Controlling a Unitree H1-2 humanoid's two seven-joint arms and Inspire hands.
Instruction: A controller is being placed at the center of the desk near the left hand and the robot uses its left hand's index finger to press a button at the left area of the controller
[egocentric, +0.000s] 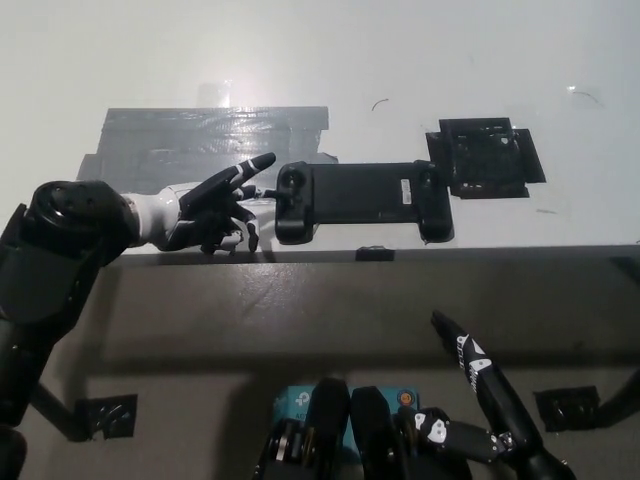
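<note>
While left hand (215, 212) points, flat matte black controller (360, 195), glossy grey tape (180, 145)

White-wristed left hand (215, 210) with dark white-banded fingers; black right hand (480, 385) with white markings.

Controller (360, 198) — black, long and flat, lying face up near the front edge of the white tabletop (330, 60), long axis left-right. Rounded grips at both ends, solid middle section. Round button or stick visible on left grip — details too small to tell.
</note>
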